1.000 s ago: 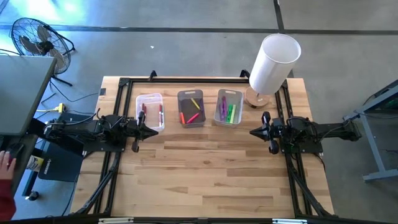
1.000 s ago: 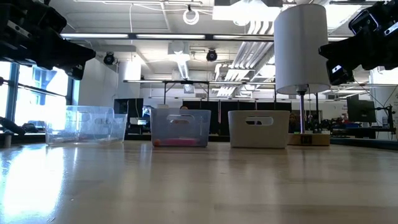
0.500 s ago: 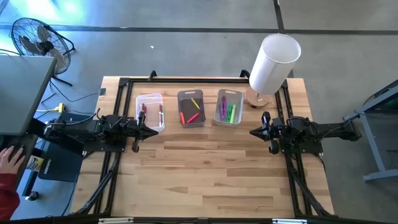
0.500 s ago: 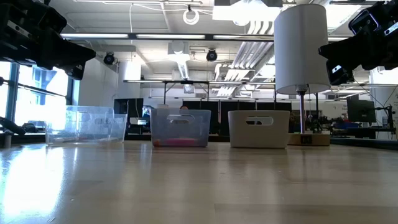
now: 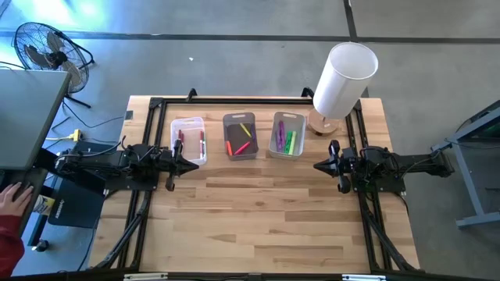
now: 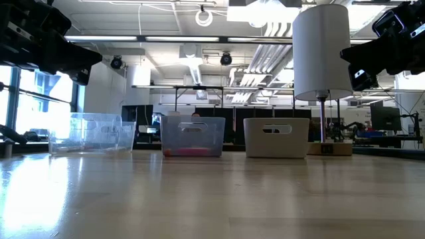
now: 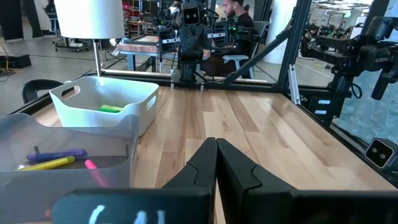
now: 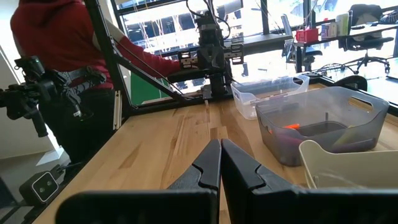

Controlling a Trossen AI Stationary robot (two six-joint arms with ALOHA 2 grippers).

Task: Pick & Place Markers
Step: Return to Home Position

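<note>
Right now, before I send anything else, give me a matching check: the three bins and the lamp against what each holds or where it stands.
Things:
1. clear bin
2. gray bin
3. white bin
4. lamp

States:
A. holds a green marker
B. stands right of all the bins
C. holds red markers
D. holds a yellow marker

Pairs: 1-C, 2-D, 3-A, 4-B.

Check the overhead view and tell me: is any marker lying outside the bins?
No: the markers all lie inside the three bins, none on the table.
</note>
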